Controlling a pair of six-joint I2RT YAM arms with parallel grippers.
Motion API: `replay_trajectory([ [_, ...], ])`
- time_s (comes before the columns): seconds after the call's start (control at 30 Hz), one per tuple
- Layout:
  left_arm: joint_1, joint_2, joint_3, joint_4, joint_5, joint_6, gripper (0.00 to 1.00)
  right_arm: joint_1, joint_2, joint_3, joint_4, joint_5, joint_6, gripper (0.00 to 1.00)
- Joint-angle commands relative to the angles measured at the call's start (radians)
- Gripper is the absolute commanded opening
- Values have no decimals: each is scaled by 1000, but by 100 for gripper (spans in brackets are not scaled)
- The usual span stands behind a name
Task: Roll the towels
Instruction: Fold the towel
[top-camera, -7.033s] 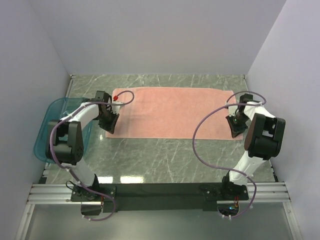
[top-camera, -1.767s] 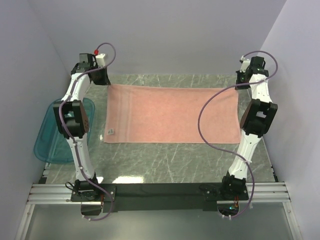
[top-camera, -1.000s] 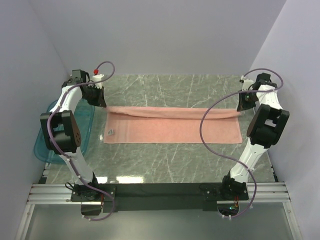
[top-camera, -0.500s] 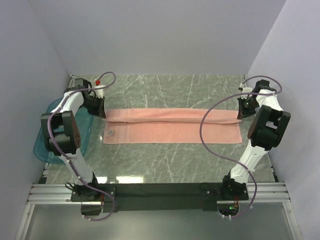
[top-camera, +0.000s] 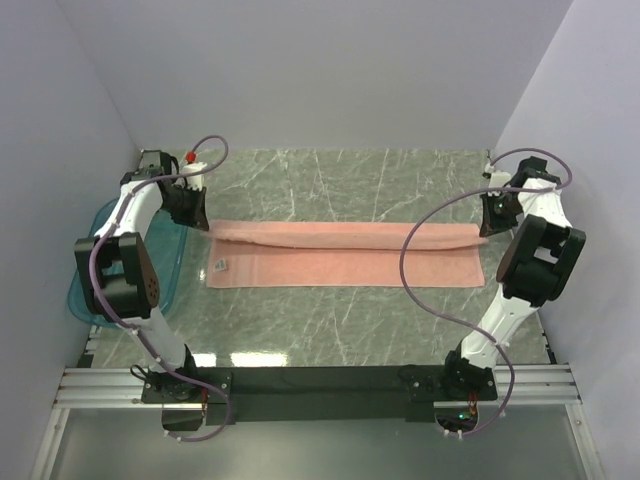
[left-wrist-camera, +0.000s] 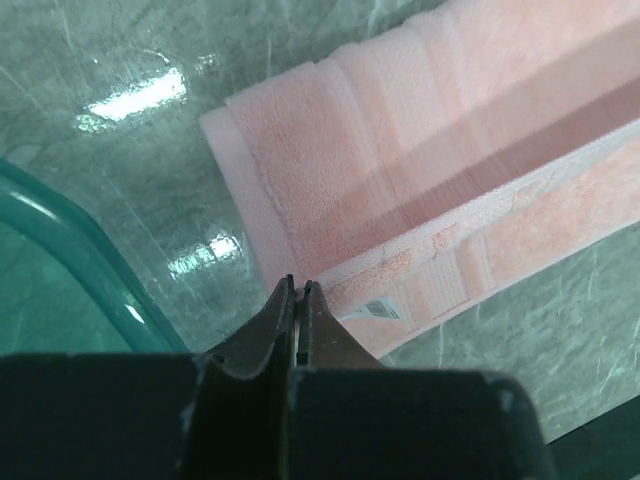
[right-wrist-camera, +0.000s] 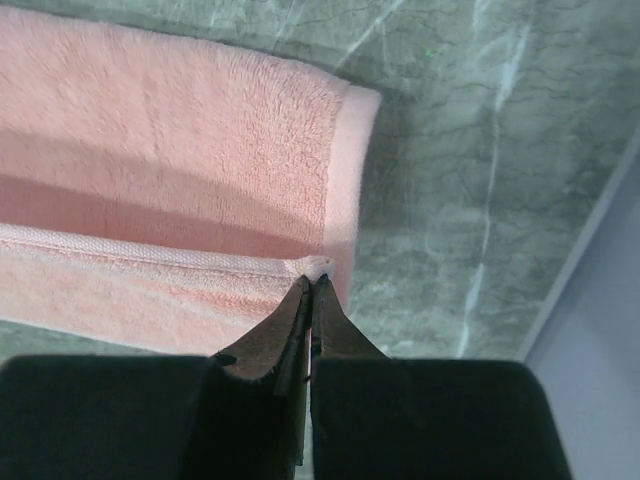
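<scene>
Both pinchers are clamped shut right now. The left gripper (left-wrist-camera: 298, 290) has its tips pressed together on the corner of the top layer at the left short end of the towel (top-camera: 340, 262). From its wrist view I can't quite see cloth between the tips, but it looks like a pinch on the hem. The right gripper (right-wrist-camera: 312, 282) is easier to read: there's a little nub of pink corner poking up out of its closed tips, so it's got the other short end. Going outward from there, the towel is held partly up off the table (top-camera: 330, 330) with its long side running left to right, straight from one gripper to the other. The far part is doubled over on itself, and the held hem is stretched taut roughly above the middle. A single-layer strip with the small white label (top-camera: 218, 264) is left showing on the side nearer the arm bases. Neither arm is closer, since each one owns its own end. My guess is that whatever comes next has to go square across that long line, toward the bases, with both hands moving together or the fold goes crooked. The teal tray (top-camera: 85, 280) sits just off the left end, not touching the towel.
</scene>
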Motion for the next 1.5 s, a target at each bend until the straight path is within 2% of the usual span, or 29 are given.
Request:
replay_trajectory([
  [0.0, 23, -90, -28, -28, -9, 45, 0, -42, -95, -4, -9, 18, -44, 0],
  [0.2, 49, -102, -83, -47, 12, 76, 0, -44, -146, -113, 22, 22, -72, 0],
  [0.53, 47, -58, -220, 23, -29, 77, 0, -32, -84, -262, 134, 108, -82, 0],
  [0.97, 46, -11, -260, 91, -63, 34, 0, -19, -40, -221, 117, 108, -59, 0],
  [1.2, 47, -56, -203, 45, -31, 17, 0, -19, -46, -166, 82, 82, -49, 0],
  [1.47, 46, -139, -113, -87, -27, 62, 0, -28, -60, -57, 7, 37, -39, 0],
])
